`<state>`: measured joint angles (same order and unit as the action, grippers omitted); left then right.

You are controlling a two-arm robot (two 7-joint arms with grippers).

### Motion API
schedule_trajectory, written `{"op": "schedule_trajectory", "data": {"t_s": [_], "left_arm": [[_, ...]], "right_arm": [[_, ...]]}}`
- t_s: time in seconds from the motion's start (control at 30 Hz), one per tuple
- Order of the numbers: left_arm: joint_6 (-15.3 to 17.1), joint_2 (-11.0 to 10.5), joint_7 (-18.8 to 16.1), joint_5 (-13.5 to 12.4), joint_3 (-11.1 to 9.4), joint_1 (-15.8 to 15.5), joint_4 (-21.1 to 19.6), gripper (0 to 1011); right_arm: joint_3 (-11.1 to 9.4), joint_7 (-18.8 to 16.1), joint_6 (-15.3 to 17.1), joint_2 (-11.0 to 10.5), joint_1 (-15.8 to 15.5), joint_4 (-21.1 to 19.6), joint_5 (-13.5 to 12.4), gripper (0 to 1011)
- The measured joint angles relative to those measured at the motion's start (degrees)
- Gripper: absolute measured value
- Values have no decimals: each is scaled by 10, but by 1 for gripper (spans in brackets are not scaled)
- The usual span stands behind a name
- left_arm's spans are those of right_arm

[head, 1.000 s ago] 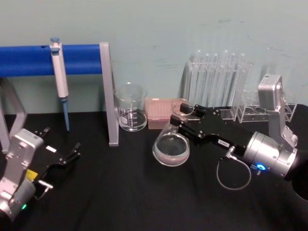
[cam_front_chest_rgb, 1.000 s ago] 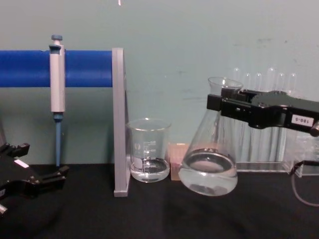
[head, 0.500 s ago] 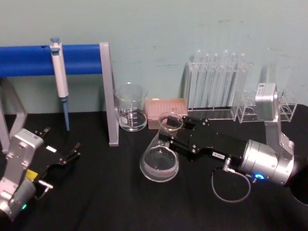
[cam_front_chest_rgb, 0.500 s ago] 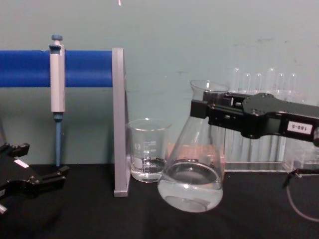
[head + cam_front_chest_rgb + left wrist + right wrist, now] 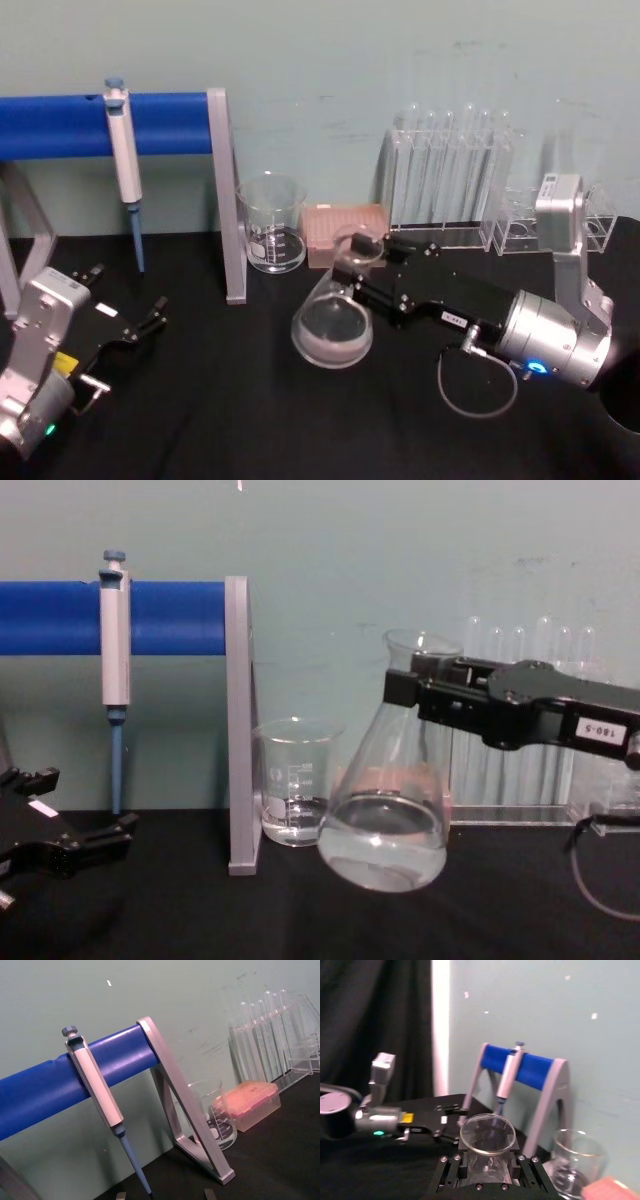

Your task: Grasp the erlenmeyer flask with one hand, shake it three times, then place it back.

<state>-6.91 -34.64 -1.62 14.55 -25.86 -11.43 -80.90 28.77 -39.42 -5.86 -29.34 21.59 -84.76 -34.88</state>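
My right gripper (image 5: 360,262) is pinching the flask (image 5: 333,322) at its neck, one finger on each side just under the flared rim. The right wrist view shows it best: the rim (image 5: 487,1134) sits between the finger blocks of the gripper (image 5: 487,1172). What matters for the next move is the flask's long axis. It is not upright. In the chest view the neck sits under the gripper (image 5: 412,688), while the wide base of the flask (image 5: 384,830) hangs lower and toward my left, tipped enough to show part of its underside. The base looks to be clear of the table (image 5: 220,400), though I can't tell how far clear. The little liquid inside has pooled across the low side of the base. The right arm comes in from the right, stretched long and nearly level, with the wrist well back from the glass. The flask hangs in front of the tip box (image 5: 345,222), near the beaker (image 5: 272,228) on its left, and forward of the test tubes (image 5: 450,175). My judgement is that I'm in the shaking part; I can't count swings from here. To put it back I'd need the axis vertical first, then lower it flat, keeping away from the beaker. The left gripper (image 5: 135,322) is parked low on the left, fingers spread, well apart from the flask.
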Motion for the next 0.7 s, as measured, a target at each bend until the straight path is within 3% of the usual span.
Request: {"op": "schedule_trajectory", "data": {"t_s": [0.4,0.7], "left_arm": [[0,0,0,0,0,0,0,1001],[0,0,0,0,0,0,0,1001]], "right_arm": [[-41,114,-5,20,-33,-18,43,453],[-84,207,13,34,-59,-33,73,453]]}}
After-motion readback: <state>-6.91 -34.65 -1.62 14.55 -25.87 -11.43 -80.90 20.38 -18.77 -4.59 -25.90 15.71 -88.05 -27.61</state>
